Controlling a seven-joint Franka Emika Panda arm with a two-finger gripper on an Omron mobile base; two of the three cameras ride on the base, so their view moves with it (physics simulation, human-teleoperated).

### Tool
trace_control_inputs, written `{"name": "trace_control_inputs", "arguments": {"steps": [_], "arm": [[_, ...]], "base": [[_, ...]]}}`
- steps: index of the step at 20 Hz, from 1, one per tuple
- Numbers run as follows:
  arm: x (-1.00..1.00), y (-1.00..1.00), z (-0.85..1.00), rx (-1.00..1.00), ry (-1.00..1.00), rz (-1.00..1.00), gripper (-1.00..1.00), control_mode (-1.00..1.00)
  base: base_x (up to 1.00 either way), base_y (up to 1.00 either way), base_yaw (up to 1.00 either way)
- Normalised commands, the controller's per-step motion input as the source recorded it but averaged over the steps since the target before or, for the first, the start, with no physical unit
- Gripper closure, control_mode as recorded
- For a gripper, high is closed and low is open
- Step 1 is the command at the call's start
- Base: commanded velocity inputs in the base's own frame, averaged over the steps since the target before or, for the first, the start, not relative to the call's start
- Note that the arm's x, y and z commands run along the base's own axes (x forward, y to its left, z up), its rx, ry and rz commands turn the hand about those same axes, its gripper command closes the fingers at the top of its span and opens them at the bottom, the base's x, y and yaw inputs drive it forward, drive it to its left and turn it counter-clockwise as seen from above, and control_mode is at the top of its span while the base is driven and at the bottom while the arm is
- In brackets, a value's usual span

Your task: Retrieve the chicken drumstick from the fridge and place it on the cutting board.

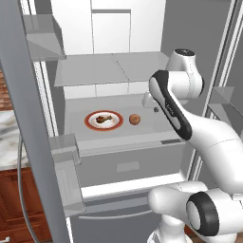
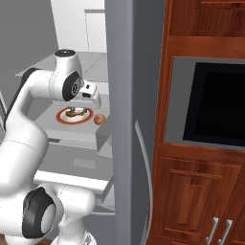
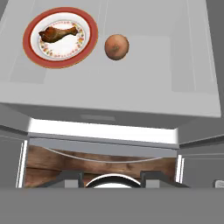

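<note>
1. Hand view looked down on the chicken drumstick [image 3: 60, 33], which lay on a red-rimmed plate [image 3: 33, 52] on a fridge [image 1: 142, 66] shelf, ahead of the hand and apart from it.
2. Round brown food [image 3: 116, 47] sat just beside the plate.
3. Whether the hand [image 2: 91, 94] was spread or pressed together could not be told; nothing was between its fingers.

plate [image 2: 72, 116]: far part hidden behind the gripper in the right base view
tool: jaw tips visible below the hand
fridge [image 1: 114, 71]: top cut off by the edge
</note>
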Motion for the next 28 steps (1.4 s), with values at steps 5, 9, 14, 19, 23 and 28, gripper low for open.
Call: {"name": "trace_control_inputs", "arguments": {"steps": [5,9,14,19,23,28], "arm": [[-0.09,0.0,-0.17,0.0,0.0,0.0,-1.0,-1.0],[-0.15,0.01,-0.38,0.0,-0.02,-0.01,-1.0,-1.0],[-0.1,0.11,-0.5,0.0,-0.1,0.0,-1.0,-1.0],[0.0,0.23,-0.22,0.0,-0.15,0.12,-1.0,-1.0],[0.0,0.12,0.0,0.0,-0.17,0.2,-1.0,-1.0],[0.0,0.06,0.05,-0.01,-0.12,0.19,-1.0,-1.0]], "base": [[0.0,0.0,0.0],[0.0,0.0,0.0],[0.0,0.0,0.0],[0.0,0.0,0.0],[0.0,0.0,0.0],[0.0,0.0,0.0]]}}
